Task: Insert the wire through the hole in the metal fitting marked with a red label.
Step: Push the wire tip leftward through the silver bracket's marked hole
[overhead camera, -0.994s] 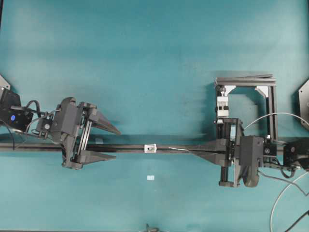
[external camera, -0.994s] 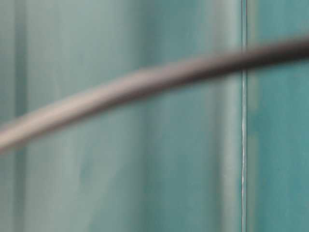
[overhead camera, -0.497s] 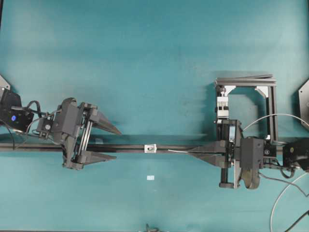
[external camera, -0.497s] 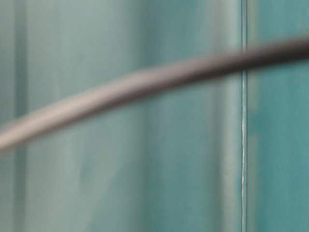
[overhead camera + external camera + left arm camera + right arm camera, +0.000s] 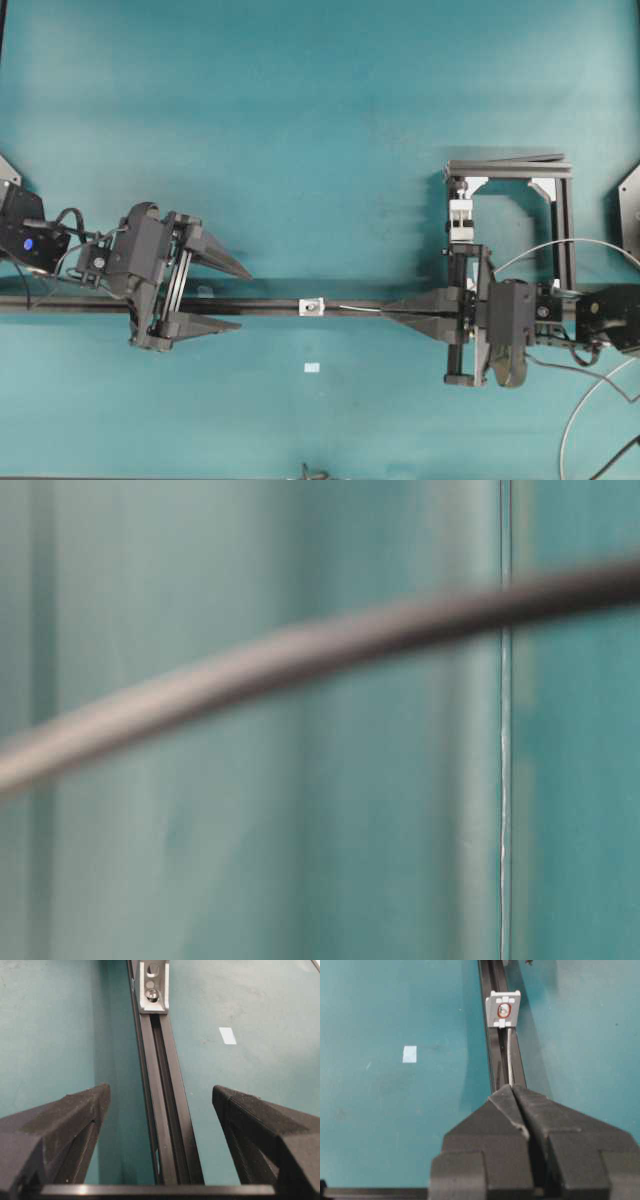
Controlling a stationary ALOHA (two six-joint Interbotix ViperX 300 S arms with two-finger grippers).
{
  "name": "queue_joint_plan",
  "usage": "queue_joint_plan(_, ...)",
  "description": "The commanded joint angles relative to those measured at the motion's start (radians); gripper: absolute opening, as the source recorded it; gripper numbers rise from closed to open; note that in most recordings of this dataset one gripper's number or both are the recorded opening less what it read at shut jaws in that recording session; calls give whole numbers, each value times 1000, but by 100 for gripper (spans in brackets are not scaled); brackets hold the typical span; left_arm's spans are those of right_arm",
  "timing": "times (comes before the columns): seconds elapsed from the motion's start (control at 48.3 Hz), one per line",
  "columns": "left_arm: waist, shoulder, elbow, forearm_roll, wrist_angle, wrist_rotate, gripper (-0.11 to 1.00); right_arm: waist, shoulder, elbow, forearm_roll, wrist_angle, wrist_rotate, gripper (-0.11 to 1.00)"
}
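The metal fitting (image 5: 314, 306) (image 5: 152, 987) is a small silver piece on the black rail (image 5: 100, 305). Its hole (image 5: 504, 1009) is ringed in red. My right gripper (image 5: 385, 308) (image 5: 512, 1087) is shut on the wire (image 5: 355, 309) (image 5: 510, 1057), which runs along the rail toward the fitting. The wire's free end lies just short of the fitting. My left gripper (image 5: 243, 298) (image 5: 161, 1095) is open and straddles the rail to the left of the fitting. It holds nothing.
A white clamp block (image 5: 462, 215) stands inside a black frame (image 5: 562, 225) at the back right. A small white tape square (image 5: 312, 368) (image 5: 409, 1054) lies on the teal table in front of the rail. Grey cables (image 5: 590, 405) loop at the right. A blurred cable (image 5: 300, 655) fills the table-level view.
My right gripper has slid left along the rail with the wire, bringing the wire's tip closer to the fitting. The left gripper has stayed where it was.
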Motion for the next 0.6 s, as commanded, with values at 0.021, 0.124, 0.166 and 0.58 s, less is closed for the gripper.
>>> queue_joint_plan(0.021,-2,-25,-9,3,-5,5,79,-8,-6,-18,-17,-2,2,-1)
queue_joint_plan(0.124,0,-25,-9,3,-5,6,79,-12,-5,-23,-29,0,2,-1)
queue_joint_plan(0.166,0,-25,-9,3,-3,12,79,-14,-5,-26,-32,0,2,-1)
queue_joint_plan(0.58,2,-23,-18,5,-3,78,79,-23,3,-35,-37,0,0,-1)
